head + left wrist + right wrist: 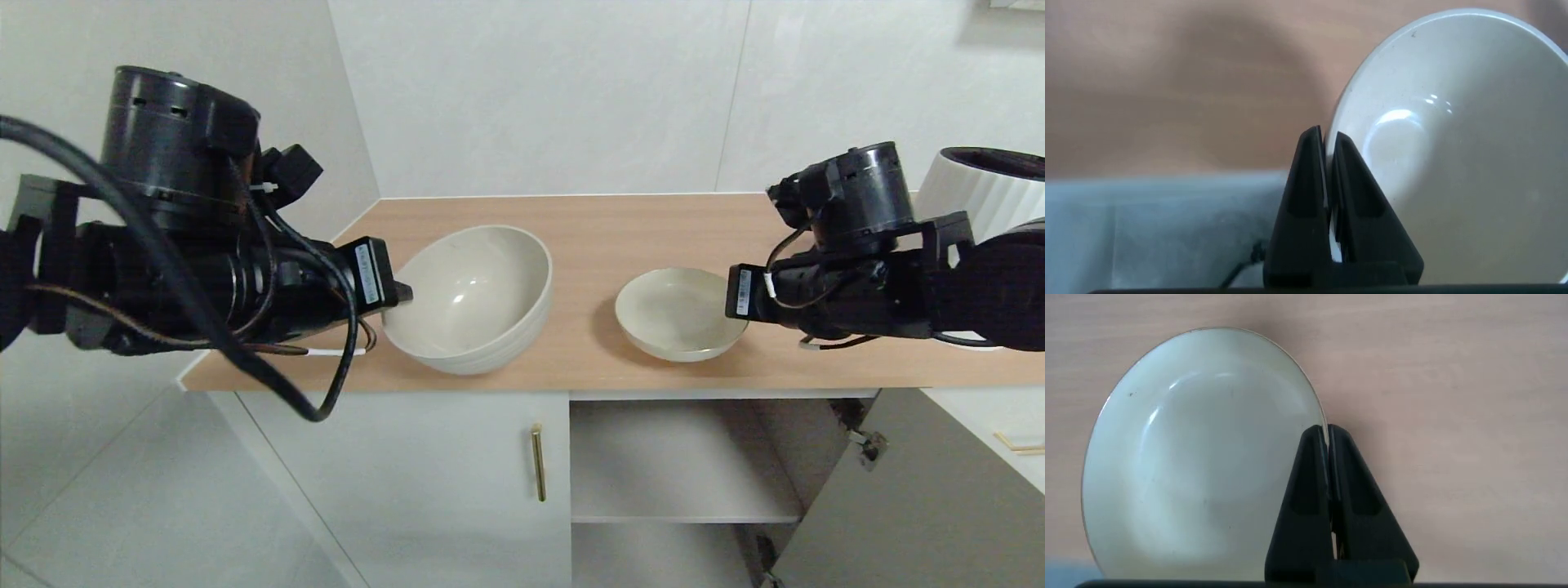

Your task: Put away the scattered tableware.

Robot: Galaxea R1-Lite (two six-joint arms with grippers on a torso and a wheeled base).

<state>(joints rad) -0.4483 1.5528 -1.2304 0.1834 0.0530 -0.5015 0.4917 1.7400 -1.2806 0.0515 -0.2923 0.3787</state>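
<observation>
Over the light wooden counter (620,237), our left gripper (1328,135) clamps the rim of the big cream glazed bowl (473,294) (it is lifted and tilted), and our right gripper (1328,433) clamps the shallow cream dish (673,310); we should lift the dish slowly.

The left gripper (1327,140) is black, and its fingers (1306,180) are matt black. The large bowl (469,298), whose rim is pinched between these fingers, is plain cream-white with one bright glossy spot inside. The right gripper (1328,434) is black too. The small bowl (1200,449), whose rim is clamped between its fingers, is pale cream with a slight green tone and a thin darker line along the edge. Under both pairs of fingers the counter (620,229) is light brown with fine wood grain. Lower down, the cabinet door (408,490) is white and its handle (538,461) is gold. Beyond the right fingers, the vessel (980,192) is white with vertical ribs.
</observation>
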